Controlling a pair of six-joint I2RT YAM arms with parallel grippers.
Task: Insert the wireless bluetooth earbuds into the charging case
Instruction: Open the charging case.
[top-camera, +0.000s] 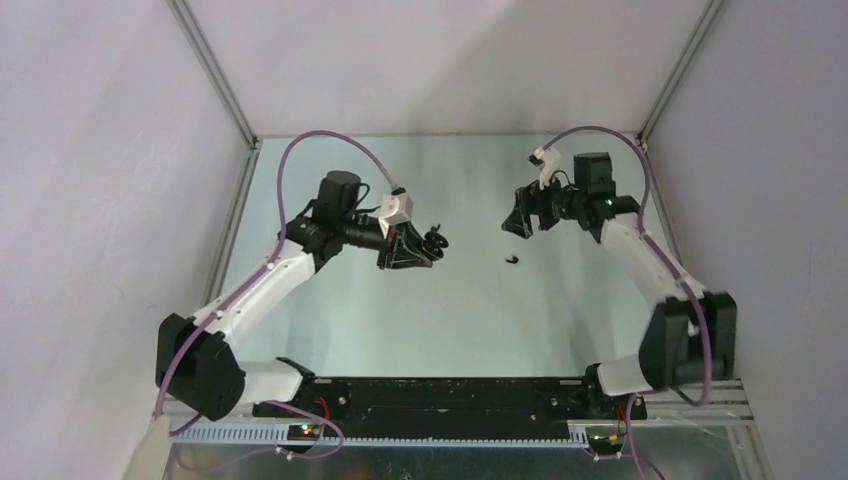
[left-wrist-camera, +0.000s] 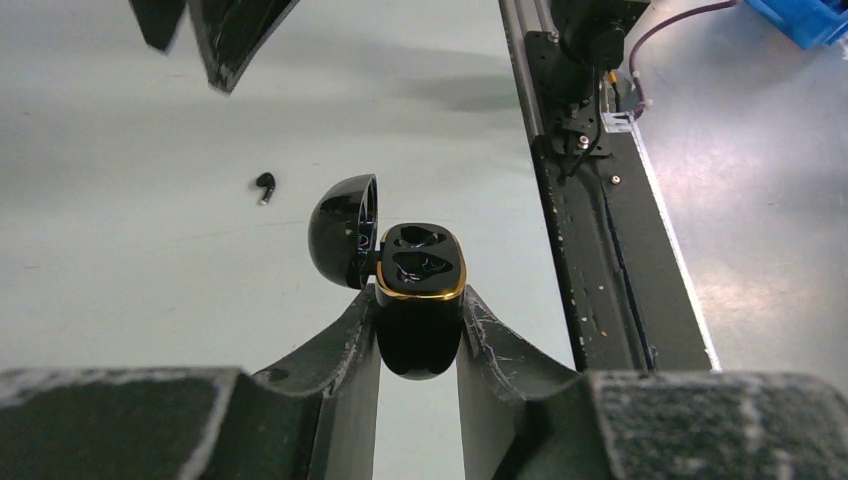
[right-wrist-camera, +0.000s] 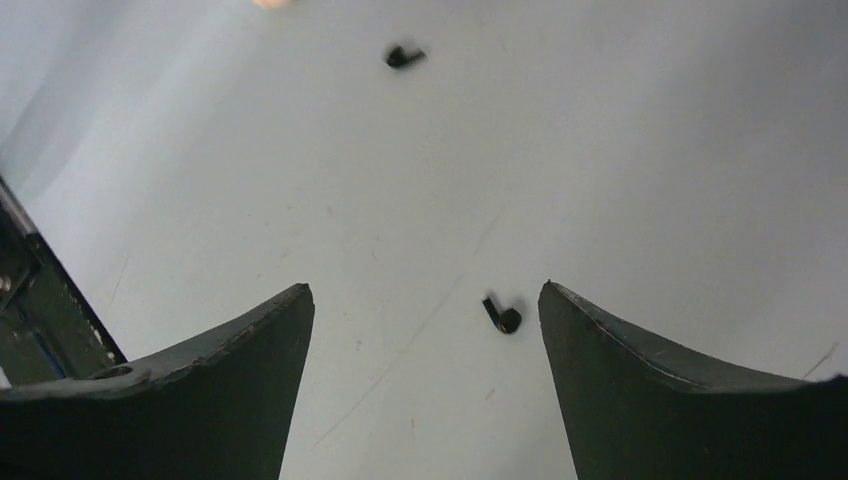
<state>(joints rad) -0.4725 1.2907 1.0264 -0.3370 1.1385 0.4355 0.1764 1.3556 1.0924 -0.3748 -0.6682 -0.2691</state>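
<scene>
My left gripper (left-wrist-camera: 420, 300) is shut on the black charging case (left-wrist-camera: 420, 325), which has a gold rim and its lid (left-wrist-camera: 345, 232) swung open to the left, and holds it above the table (top-camera: 435, 242). My right gripper (right-wrist-camera: 425, 290) is open above the table, its jaws wide apart. One black earbud (right-wrist-camera: 503, 316) lies on the table between its fingers, close to the right finger (right-wrist-camera: 640, 380). A second black earbud (right-wrist-camera: 404, 56) lies farther off; the first one also shows in the top view (top-camera: 512, 259) and the left wrist view (left-wrist-camera: 264, 186). No cream-white earbuds are in view.
The pale table (top-camera: 400, 310) is walled by white panels on three sides. A black rail (top-camera: 450, 395) with the arm bases runs along the near edge. The right gripper's fingers (left-wrist-camera: 215, 40) show at the top left of the left wrist view.
</scene>
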